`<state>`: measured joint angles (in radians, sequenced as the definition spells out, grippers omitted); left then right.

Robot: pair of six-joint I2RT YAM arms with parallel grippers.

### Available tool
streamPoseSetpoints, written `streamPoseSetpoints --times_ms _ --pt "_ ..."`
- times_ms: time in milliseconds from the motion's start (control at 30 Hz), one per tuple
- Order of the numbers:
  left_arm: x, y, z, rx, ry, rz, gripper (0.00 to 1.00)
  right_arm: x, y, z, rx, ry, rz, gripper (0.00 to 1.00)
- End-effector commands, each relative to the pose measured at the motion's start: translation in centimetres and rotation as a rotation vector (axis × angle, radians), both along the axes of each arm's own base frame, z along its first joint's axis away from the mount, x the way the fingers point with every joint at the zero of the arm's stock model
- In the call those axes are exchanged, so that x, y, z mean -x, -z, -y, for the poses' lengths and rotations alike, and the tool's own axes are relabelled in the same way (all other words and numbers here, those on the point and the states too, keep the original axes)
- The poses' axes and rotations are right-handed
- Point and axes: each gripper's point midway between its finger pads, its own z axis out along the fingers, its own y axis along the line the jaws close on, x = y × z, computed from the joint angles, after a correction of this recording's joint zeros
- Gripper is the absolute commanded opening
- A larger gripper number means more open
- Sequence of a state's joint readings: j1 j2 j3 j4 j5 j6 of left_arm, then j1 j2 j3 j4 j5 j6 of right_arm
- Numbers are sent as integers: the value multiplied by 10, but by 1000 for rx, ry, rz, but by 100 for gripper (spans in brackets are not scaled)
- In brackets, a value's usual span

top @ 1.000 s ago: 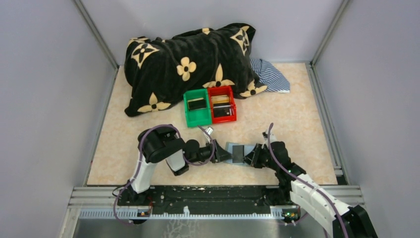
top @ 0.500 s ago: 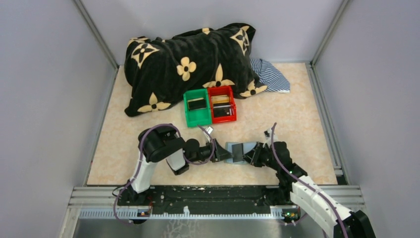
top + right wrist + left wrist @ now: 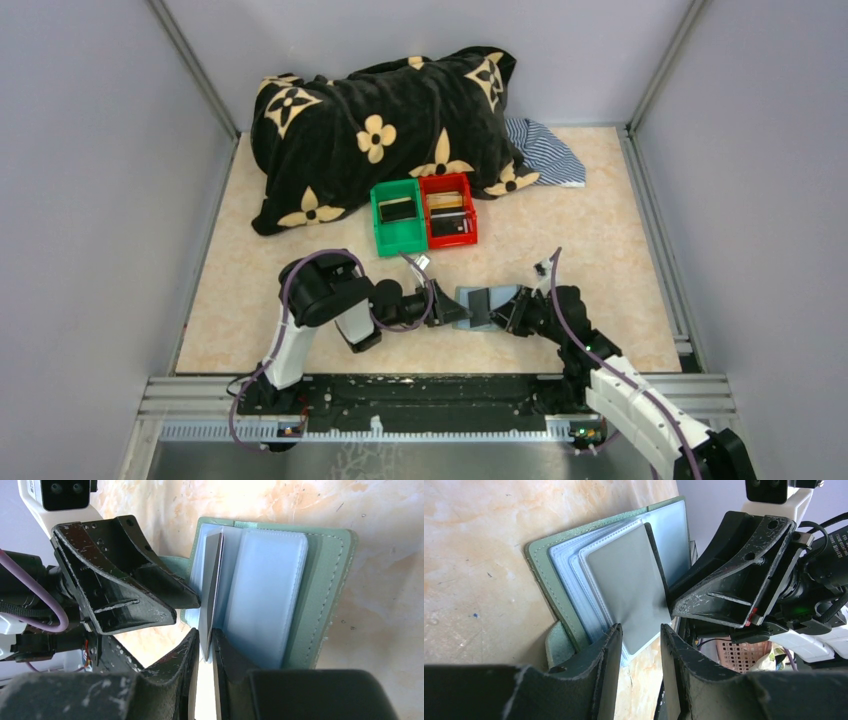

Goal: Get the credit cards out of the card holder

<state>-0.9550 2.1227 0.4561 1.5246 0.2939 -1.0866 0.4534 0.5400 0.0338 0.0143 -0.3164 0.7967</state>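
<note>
Now the dark credit card (image 3: 214, 580) stands edge-up in the open card holder (image 3: 320, 580), its long axis running across the right gripper (image 3: 205, 641), which is pinched shut on its near long edge. The way out looks to be back toward that arm. The left gripper (image 3: 640, 635) sits half open astride the clear sleeves (image 3: 624, 580); I cannot tell if it grips. The grey-green card holder lies flat on the counter (image 3: 600, 230) between both arms

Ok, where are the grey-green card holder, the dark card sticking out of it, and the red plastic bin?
grey-green card holder (image 3: 330, 590): right wrist view, on its stitched outer cover.
dark card (image 3: 212, 580): right wrist view, on its raised face.
red plastic bin (image 3: 452, 241): top external view, on its near wall.
</note>
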Motion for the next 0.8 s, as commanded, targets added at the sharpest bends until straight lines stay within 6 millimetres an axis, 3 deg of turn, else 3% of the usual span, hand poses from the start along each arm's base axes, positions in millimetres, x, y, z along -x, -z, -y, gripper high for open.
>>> streamPoseSetpoints --times_ms 0,267,767 --pt "1 25 -5 -67 -2 -31 42 -11 -42 -12 -98 -24 103 16" --pt "0 25 -5 -66 1 -31 42 -12 -48 -15 -116 -32 104 0" --pt "-2 27 -6 -63 -7 -46 41 -18 -63 -6 -65 -1 144 0"
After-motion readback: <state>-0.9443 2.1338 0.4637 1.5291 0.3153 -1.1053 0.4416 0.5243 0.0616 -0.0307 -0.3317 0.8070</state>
